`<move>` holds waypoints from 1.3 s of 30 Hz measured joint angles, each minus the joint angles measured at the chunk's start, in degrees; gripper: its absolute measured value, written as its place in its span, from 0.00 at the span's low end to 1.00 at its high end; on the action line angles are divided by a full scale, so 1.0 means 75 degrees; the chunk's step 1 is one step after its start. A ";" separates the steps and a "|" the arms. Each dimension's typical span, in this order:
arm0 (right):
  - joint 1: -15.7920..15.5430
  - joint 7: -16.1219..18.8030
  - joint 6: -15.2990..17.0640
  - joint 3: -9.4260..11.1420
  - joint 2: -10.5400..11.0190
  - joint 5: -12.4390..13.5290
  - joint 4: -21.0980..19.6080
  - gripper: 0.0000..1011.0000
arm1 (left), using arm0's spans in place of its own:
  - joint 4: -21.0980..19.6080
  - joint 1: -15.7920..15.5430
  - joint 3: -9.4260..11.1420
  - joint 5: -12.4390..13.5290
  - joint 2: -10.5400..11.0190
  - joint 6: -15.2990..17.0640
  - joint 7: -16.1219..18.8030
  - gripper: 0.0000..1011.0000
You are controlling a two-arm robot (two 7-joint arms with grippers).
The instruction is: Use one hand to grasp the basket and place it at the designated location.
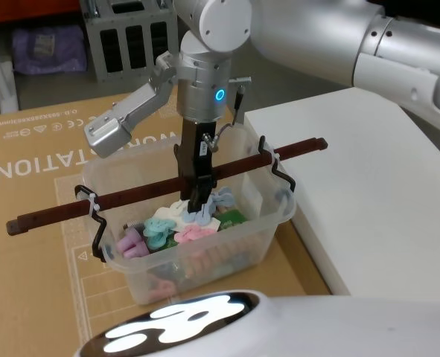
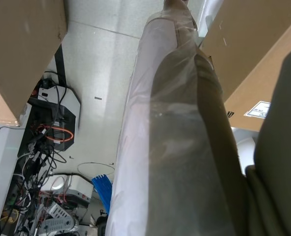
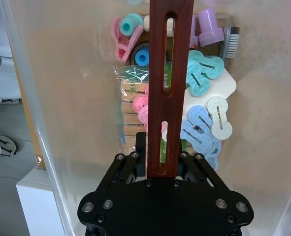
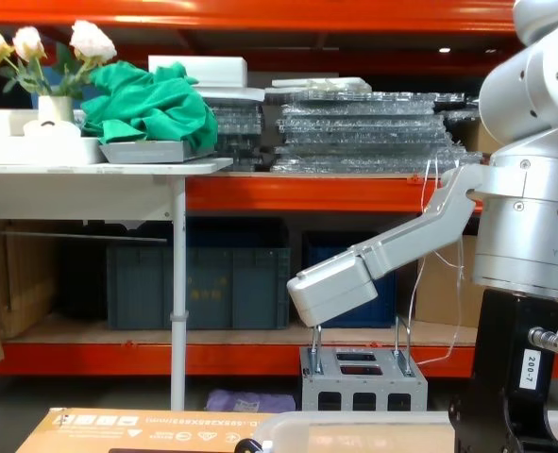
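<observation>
The right end effector (image 1: 198, 207) is clamped on the middle of the handle (image 1: 130, 195) of the basket (image 1: 268, 223), which appears to stand on cardboard (image 1: 33, 260) beside the white tabletop (image 1: 368, 193). A slow, straight lift is advised, so that the basket is kept level.

brown cardboard sheet (image 1: 33, 245) serves as main carrying surface; top face printed with large lettering "workstation" and ruled outlines, upside down in head view. basket (image 1: 263, 242) over sheet's corner nearest white worktop (image 1: 368, 186); contact of basket base with sheet cannot be told. white worktop abuts sheet on robot's right, top face higher than sheet. floor (image 1: 48, 89) beyond sheet's far edge carries grey metal box (image 1: 126, 33) with slots, purple bundle (image 1: 50, 46) on box's left.
</observation>
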 joint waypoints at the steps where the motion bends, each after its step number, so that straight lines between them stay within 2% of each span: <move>1: -0.0001 0.0000 0.0000 0.0000 0.0000 0.0000 0.0000 0.27 | 0.0000 0.0000 0.0000 0.0000 0.0000 0.0000 0.0000 0.00; 2: -0.0001 0.0001 0.0000 0.0000 0.0000 0.0000 0.0000 0.34 | 0.0000 0.0000 0.0000 0.0000 0.0000 0.0000 0.0000 0.00; 8: -0.0003 0.0003 0.0000 0.0000 0.0000 -0.0001 0.0000 0.49 | 0.0000 0.0000 0.0000 0.0000 0.0000 0.0000 0.0000 0.00; 13: -0.0006 0.0006 0.0000 -0.0003 0.0000 -0.0001 0.0000 0.68 | 0.0000 0.0000 0.0000 0.0000 0.0000 0.0000 0.0000 0.00; 15: -0.0007 0.0008 0.0000 -0.0004 0.0000 -0.0001 0.0000 0.71 | 0.0000 0.0000 0.0000 0.0000 0.0000 0.0000 0.0000 0.00; 16: -0.0008 0.0009 0.0000 -0.0005 0.0000 -0.0002 0.0000 0.77 | 0.0000 0.0000 0.0000 0.0000 0.0000 0.0000 0.0000 0.00; 24: -0.0013 0.0011 0.0000 -0.0009 0.0001 -0.0001 0.0000 0.98 | 0.0000 0.0000 0.0000 0.0000 0.0000 0.0000 0.0000 0.00; 39: -0.0015 0.0010 -0.0001 -0.0015 0.0000 -0.0001 0.0000 0.99 | 0.0000 0.0000 0.0000 0.0000 0.0000 0.0000 0.0000 0.00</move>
